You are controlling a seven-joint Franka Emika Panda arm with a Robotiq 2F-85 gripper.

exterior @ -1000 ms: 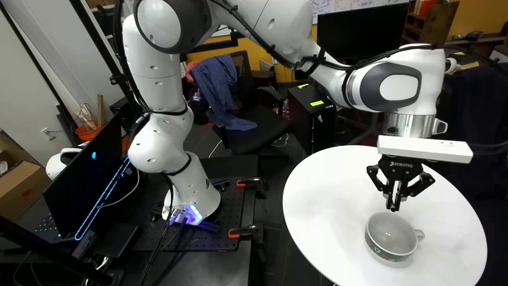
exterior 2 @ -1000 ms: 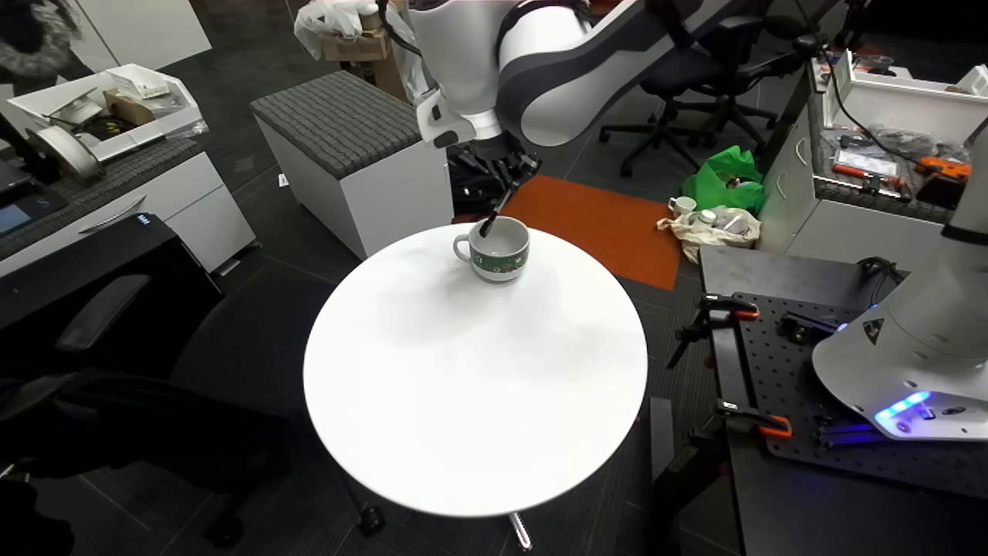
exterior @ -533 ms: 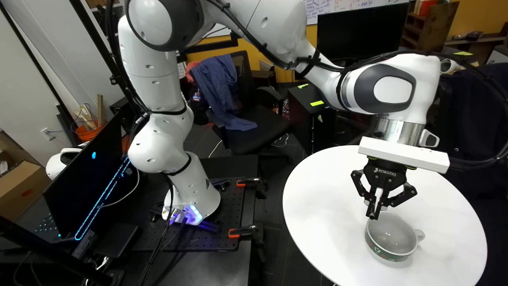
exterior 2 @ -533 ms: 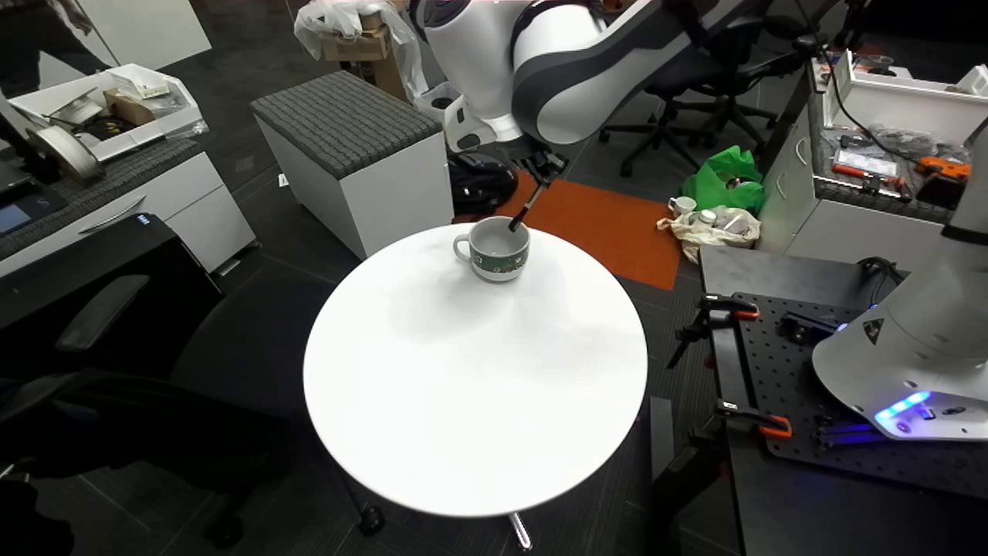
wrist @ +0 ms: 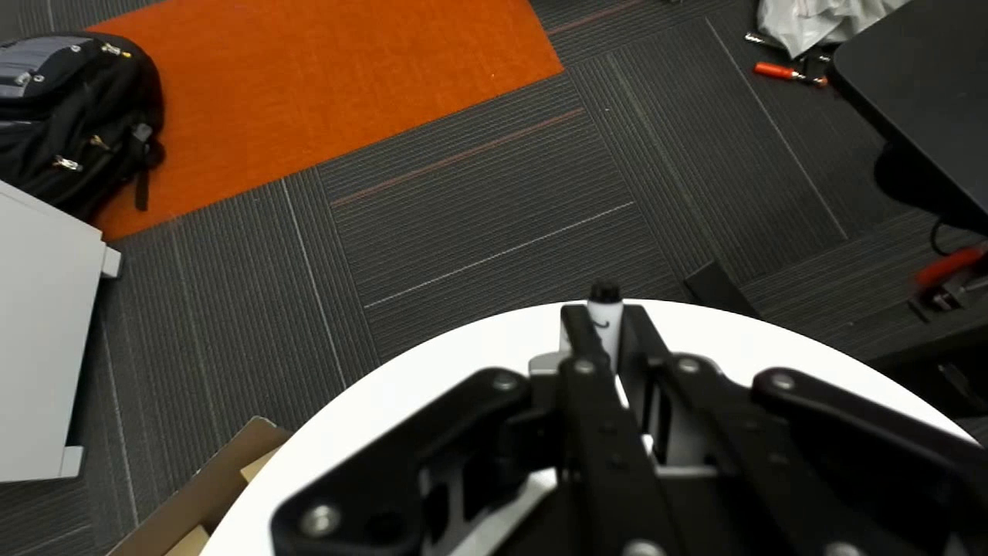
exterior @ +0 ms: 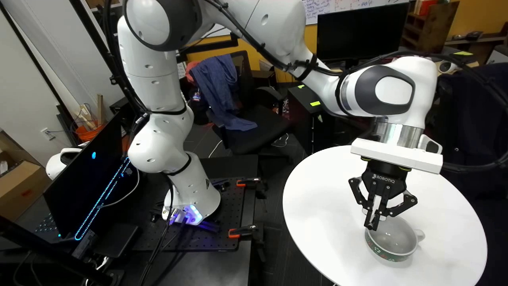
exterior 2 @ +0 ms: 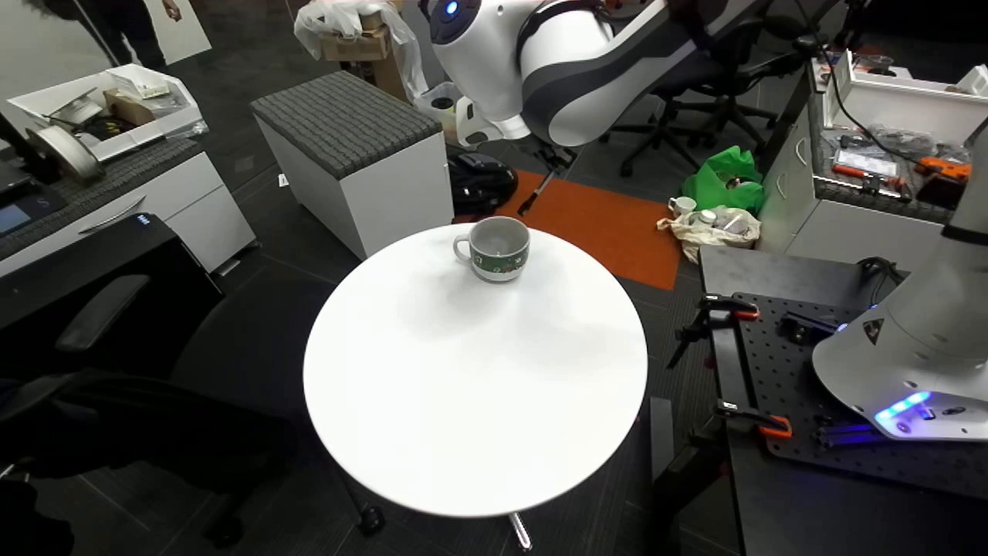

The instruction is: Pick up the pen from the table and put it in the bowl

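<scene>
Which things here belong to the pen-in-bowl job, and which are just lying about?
For the job:
pen, held in the tool
bowl
round white table

Just lying about:
black backpack
green bag
blue garment
cardboard box

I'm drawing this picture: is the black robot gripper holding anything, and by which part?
Yes, a thin white stick-shaped pen with a black end: the black gripper pinches its white body, the black end poking out.
</scene>
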